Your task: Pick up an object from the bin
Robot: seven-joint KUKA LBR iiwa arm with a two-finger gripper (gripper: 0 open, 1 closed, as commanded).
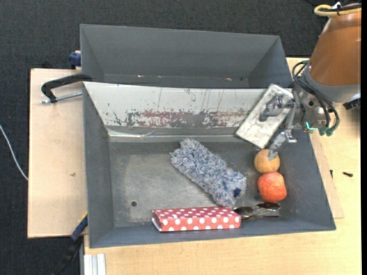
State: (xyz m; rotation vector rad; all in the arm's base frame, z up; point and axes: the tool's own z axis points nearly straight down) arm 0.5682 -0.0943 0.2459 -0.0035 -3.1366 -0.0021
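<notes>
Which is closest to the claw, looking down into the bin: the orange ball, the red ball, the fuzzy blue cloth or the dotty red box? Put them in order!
Starting from the claw at the bin's right side:
1. Orange ball, just below the claw.
2. Red ball, right side, nearer the front.
3. Blue cloth, in the middle.
4. Dotty box, along the front wall.

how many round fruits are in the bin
2. An orange-yellow fruit lies by the right wall of the bin, close by the end effector; a red fruit lies next to it, nearer the front. The fluffy blue duster could hide another.
</notes>
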